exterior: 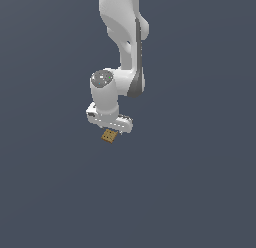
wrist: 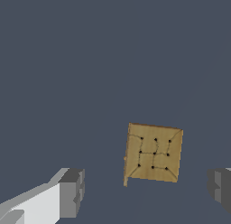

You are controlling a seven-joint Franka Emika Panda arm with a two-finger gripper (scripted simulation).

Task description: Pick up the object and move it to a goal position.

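seen from the exterior view: white arm (exterior: 122, 47) coming down from the top edge over a plain dark grey-blue floor (exterior: 200, 182), ending in the gripper (exterior: 111, 128), with the small tan block (exterior: 109, 136) peeking out just beneath the gripper body. fingers hidden there by the hand itself, so no telling their spread from that side. no container anywhere in either picture.

shown only by the wrist view: both grey fingertips (wrist: 72, 193), set wide apart near opposite edges of the picture, gripper (wrist: 146, 189) clearly spread and holding nothing. block (wrist: 154, 152) lying flat on the floor (wrist: 90, 60) between the two tips, nearer the one at the far edge than the one on the white finger, touching neither. top face square, slightly turned, marked with a three-by-three grid of dark dots joined by thin lines, detail too small to read from the exterior view.
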